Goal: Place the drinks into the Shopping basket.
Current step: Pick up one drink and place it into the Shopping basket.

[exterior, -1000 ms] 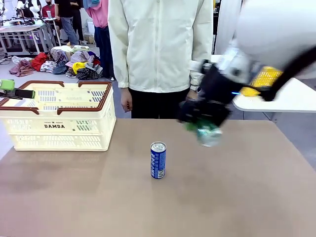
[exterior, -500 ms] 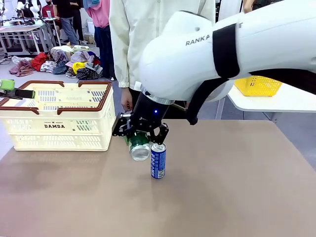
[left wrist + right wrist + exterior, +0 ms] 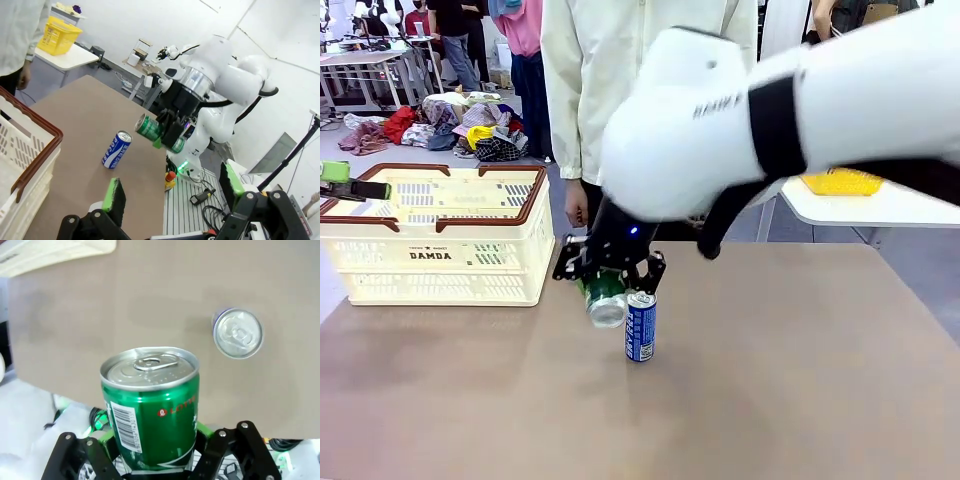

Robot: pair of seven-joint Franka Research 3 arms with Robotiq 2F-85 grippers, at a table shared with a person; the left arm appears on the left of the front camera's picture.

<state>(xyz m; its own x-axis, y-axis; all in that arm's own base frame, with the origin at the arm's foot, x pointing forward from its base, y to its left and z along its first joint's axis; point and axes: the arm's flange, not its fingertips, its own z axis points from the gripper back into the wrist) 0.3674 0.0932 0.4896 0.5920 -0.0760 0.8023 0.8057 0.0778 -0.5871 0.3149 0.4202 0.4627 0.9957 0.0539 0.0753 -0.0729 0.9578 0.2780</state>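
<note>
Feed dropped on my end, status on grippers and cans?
Right gripper shut on green can, held tilted above table. Left gripper open, by Shopping basket rim. Blue can upright on table, close beside the held can: tight clearance.

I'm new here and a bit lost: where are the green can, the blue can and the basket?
green can [image 3: 150, 415], right wrist view, its printed side
blue can [image 3: 640, 330], front view, middle of its label
basket [image 3: 380, 264], front view, its front wall

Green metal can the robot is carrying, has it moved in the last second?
Yes. The green metal can crossed from right of the standing blue metal can to its left, toward the cream slotted plastic basket.
</note>
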